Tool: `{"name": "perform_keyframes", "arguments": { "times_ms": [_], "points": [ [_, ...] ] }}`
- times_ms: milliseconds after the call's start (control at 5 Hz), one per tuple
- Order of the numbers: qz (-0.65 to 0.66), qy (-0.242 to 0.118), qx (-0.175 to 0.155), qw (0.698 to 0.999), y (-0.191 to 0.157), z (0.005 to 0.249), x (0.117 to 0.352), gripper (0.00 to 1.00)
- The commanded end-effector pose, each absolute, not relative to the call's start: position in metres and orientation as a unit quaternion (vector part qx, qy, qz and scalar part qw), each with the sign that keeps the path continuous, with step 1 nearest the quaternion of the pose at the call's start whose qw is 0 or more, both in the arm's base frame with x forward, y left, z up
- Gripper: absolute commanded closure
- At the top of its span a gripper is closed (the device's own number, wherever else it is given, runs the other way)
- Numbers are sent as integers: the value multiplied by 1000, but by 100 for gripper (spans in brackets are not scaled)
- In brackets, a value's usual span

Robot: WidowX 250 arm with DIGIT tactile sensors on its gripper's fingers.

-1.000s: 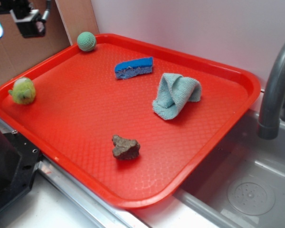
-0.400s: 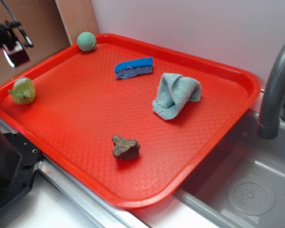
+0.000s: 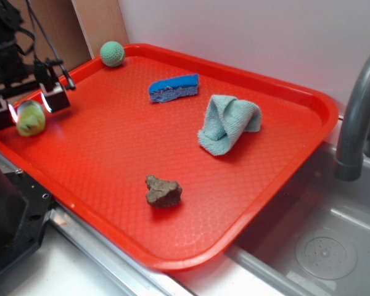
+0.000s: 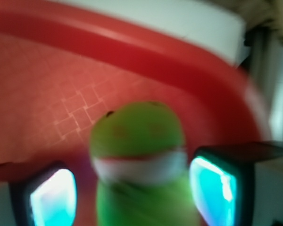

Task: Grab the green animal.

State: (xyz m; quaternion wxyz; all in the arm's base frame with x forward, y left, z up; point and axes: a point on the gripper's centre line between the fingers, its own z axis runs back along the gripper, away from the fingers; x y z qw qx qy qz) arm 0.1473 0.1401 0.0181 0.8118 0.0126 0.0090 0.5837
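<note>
The gripper [image 3: 28,108] sits spread apart around the green animal [image 3: 30,118], which rests at the tray's [image 3: 172,148] left edge. Lined up, but no squeeze or lift yet.

I have the black robot arm hanging down at the far left of the scene, cables trailing along its dark wrist. My black two-fingered end effector [image 3: 29,108] points downward with its jaws spread apart, one finger on each side of a gap. In the wrist view the two fingers [image 4: 212,188] sit at the lower left and lower right, their inner pads glowing pale cyan; that view is blurred. I cannot tell whether either pad touches anything.
</note>
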Motion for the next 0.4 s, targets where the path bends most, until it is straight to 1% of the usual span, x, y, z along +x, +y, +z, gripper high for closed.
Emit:
{"name": "perform_keyframes", "arguments": {
  "times_ms": [0, 200],
  "points": [
    [543, 10, -21, 839, 138, 18, 138, 45],
    [538, 3, -26, 842, 136, 21, 137, 100]
  ]
}}
